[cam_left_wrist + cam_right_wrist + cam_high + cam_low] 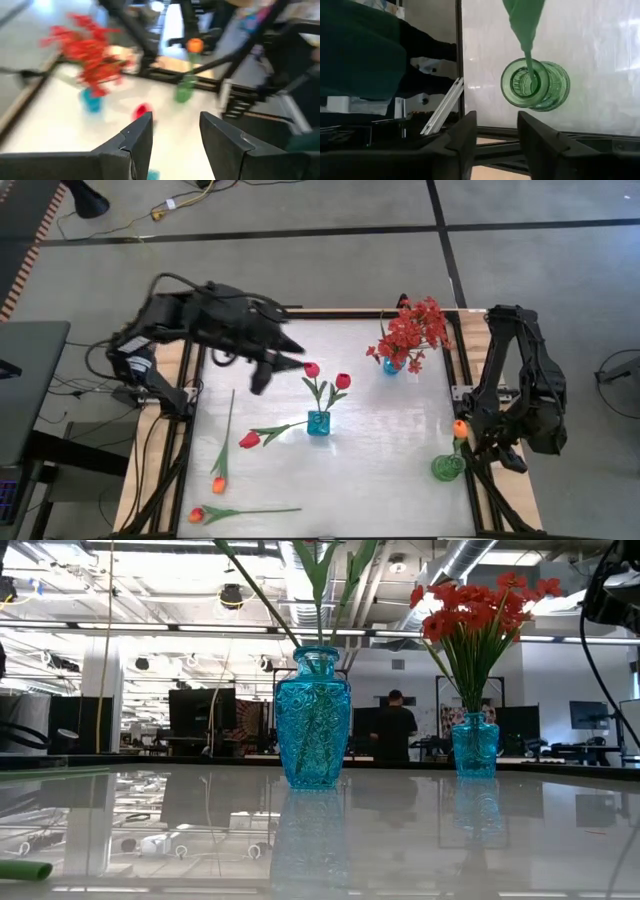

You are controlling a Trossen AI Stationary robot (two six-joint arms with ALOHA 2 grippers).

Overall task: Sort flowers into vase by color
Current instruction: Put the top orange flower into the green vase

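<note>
My right pincer (495,137) hangs released just above the green vase (536,84), orange tulip (460,428) stem seated inside; left pincer (175,132) released beyond.

Bright overhead light glares off the table (380,440); left wrist view blurred.

A ribbed green glass vase (535,84) is seen from straight above, standing on the pale glossy table (600,45). A thin green stem with a broad leaf (524,22) runs down into its round mouth from twelve o'clock. The right gripper (496,131) sits toward six o'clock, empty, its two dark fingers (465,135) parted (the vase is apart from them).
</note>
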